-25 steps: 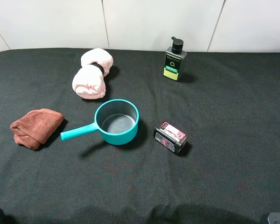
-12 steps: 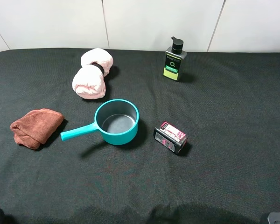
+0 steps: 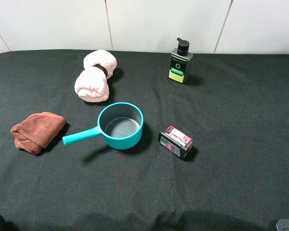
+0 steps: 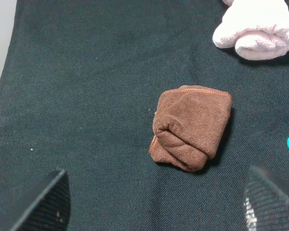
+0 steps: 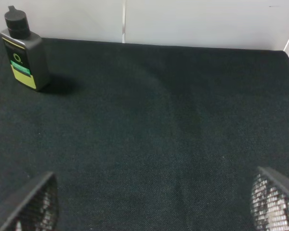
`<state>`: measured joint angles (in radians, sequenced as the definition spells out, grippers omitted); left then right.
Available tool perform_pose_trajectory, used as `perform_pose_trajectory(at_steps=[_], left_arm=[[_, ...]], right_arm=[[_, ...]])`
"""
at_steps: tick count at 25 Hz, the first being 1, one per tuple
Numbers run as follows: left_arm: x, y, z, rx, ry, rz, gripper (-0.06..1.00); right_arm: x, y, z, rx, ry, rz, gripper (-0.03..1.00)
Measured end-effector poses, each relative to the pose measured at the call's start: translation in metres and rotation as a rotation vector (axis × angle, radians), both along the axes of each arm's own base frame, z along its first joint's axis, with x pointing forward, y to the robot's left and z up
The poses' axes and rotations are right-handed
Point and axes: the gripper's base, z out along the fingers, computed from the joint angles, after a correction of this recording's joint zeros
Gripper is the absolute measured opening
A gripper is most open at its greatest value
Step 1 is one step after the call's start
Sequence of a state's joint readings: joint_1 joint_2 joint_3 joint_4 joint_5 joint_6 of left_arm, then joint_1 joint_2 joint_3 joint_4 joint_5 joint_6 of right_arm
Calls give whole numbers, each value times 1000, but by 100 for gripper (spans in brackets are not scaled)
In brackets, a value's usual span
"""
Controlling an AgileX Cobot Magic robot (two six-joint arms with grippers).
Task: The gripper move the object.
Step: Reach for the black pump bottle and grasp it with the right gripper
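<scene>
The dark grey pump bottle [image 3: 180, 62] with a lime-green label stands upright at the back of the black table, right of centre. It also shows in the right wrist view [image 5: 24, 54], far from my right gripper [image 5: 154, 211]. That gripper is open and empty, with its fingers wide apart over bare cloth. My left gripper [image 4: 156, 211] is open and empty too, above the table's front left, near the brown cloth. In the exterior high view only slivers of both arms show at the bottom corners.
A teal saucepan [image 3: 119, 126] sits mid-table with its handle pointing front left. A black-and-pink box [image 3: 176, 142] lies to its right. A rolled pink towel [image 3: 94, 75] lies at the back left. A folded brown cloth [image 3: 36, 131] lies at the left, also in the left wrist view [image 4: 190, 126].
</scene>
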<state>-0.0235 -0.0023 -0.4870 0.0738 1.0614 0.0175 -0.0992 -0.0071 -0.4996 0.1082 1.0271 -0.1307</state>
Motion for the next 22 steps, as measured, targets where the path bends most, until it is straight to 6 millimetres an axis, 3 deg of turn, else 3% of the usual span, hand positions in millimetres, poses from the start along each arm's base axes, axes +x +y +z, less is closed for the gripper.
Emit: perform_pose_trajectory(at_steps=[12,16,22], left_arm=[[0,0,0,0,0,0,77],[0,0,0,0,0,0,77],[0,0,0,0,0,0,77]], right_arm=[[1,3,2,108,-19,-10,61],[13,4,5,115,36,7,61],[39,6,26,98,128,85,64]])
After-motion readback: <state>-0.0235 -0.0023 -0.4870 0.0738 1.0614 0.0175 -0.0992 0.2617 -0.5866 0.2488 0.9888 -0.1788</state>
